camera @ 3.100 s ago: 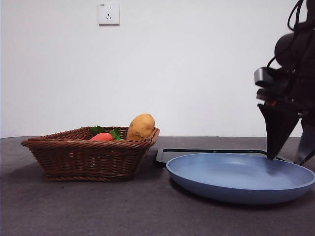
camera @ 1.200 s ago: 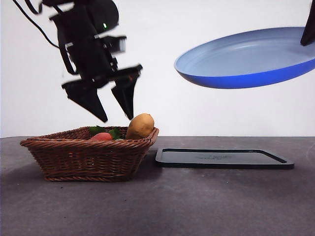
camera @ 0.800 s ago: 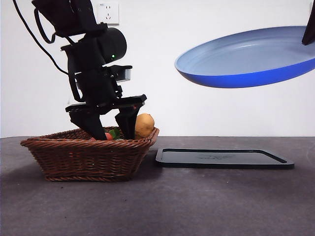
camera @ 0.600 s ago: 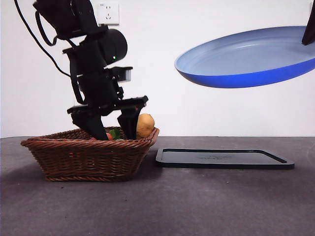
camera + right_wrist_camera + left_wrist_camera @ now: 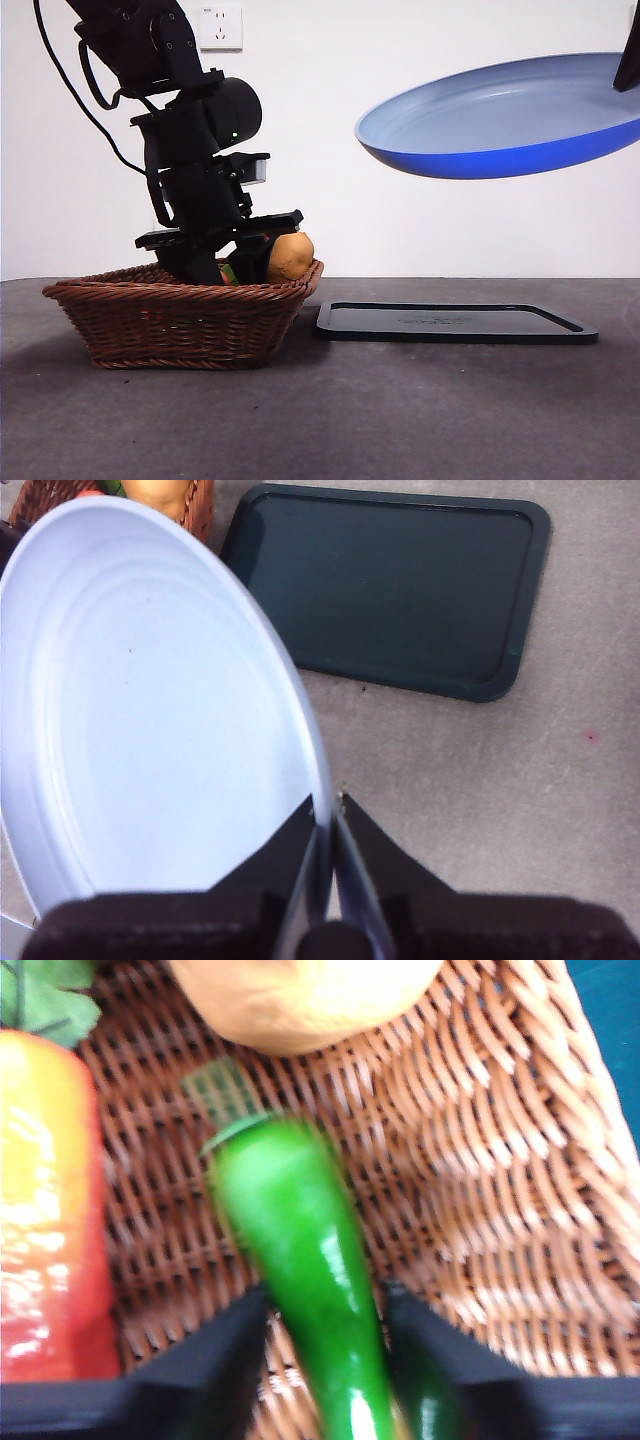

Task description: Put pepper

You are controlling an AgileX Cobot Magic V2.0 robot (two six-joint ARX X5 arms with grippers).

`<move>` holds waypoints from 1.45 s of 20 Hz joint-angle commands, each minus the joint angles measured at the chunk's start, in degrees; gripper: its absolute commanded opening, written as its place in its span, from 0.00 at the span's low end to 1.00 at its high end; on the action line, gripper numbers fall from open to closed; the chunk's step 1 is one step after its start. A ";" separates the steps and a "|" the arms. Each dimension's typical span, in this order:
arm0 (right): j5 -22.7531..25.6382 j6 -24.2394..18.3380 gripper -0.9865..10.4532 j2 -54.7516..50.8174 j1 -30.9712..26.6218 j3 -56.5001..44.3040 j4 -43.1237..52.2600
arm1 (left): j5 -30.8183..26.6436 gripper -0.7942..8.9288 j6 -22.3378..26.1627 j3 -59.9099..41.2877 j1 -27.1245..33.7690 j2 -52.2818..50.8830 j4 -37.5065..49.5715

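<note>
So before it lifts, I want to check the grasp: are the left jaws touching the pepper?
Cannot tell. The left wrist view shows the left gripper straddling the pepper, but blur hides whether its jaws meet it.

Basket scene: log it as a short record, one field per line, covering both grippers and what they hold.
left gripper: down in the wicker basket, jaws open either side of the pepper
pepper: lying on the basket floor between the red-orange vegetable and the potato
right gripper: shut on the blue plate rim, plate held tilted in the air
black tray: flat on the table

The glossy green pepper (image 5: 305,1270) lies on the wicker basket (image 5: 480,1190) floor, stem end toward the potato (image 5: 300,1000).
</note>
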 commanded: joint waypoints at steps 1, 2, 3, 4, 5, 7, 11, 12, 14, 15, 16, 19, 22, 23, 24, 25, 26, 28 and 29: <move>-0.26 0.55 0.09 0.26 0.09 0.52 0.79 | 0.72 0.19 -0.39 0.96 -0.39 1.11 0.00; -0.26 0.55 0.09 0.26 0.09 0.52 0.77 | 0.74 0.18 -0.39 0.96 -0.39 1.03 -0.09; -0.24 0.57 0.09 0.28 0.09 0.55 0.74 | 0.76 0.18 -0.42 0.98 -0.33 0.81 -0.28; -0.26 0.57 0.09 0.28 0.09 0.55 0.74 | 0.79 0.18 -0.39 0.98 -0.33 0.63 -0.44; -0.26 0.61 0.09 0.28 0.09 0.52 0.72 | 0.79 0.18 -0.39 1.01 -0.33 -0.04 -0.92; -0.26 0.77 0.09 0.31 0.09 0.52 0.70 | 0.79 0.18 -0.39 1.01 -0.33 -1.97 -1.86; -0.26 1.11 0.09 1.20 0.09 0.52 0.72 | 1.81 0.18 -0.39 1.01 -0.35 -8.39 -4.39; -0.28 1.29 0.09 1.90 0.09 0.52 0.74 | 3.19 0.18 -0.37 1.01 -0.35 -10.51 -5.22; -0.31 1.38 0.09 3.96 0.11 0.52 0.74 | 6.93 0.18 -0.37 1.01 -0.37 -14.82 -6.05; -0.39 1.55 0.09 5.29 0.11 0.52 0.79 | 8.79 0.18 -0.37 1.01 -0.48 -16.98 -6.25; -1.31 1.75 0.09 6.84 0.13 0.52 0.96 | 11.10 0.18 -0.39 1.01 -0.74 -19.17 -6.40; -6.36 3.54 0.09 12.09 0.13 0.52 3.21 | 16.98 0.18 -0.61 1.01 -2.45 -24.11 -5.62; -11.47 6.69 0.09 16.66 0.74 0.52 6.97 | 22.51 0.18 -0.85 1.01 -6.71 -25.05 -3.26; -12.59 7.45 0.09 17.70 1.25 0.52 7.76 | 22.16 0.18 -0.81 1.01 -8.31 -24.79 -2.43; -12.90 7.98 0.09 18.60 1.75 0.52 8.35 | 21.33 0.18 -0.81 1.01 -10.36 -24.26 -1.36; -13.49 8.15 0.09 19.21 2.03 0.52 8.46 | 20.50 0.18 -0.42 1.01 -12.55 -23.50 -0.09; -13.86 8.17 0.09 19.50 2.25 0.52 8.46 | 18.84 0.18 -0.33 1.01 -14.40 -22.51 1.18; -13.75 8.31 0.09 19.52 3.04 0.52 8.52 | 14.82 0.18 0.17 1.01 -16.81 -20.55 3.04; -13.62 8.31 0.09 19.52 3.15 0.52 8.50 | 13.27 0.18 1.40 1.01 -17.81 -19.28 3.48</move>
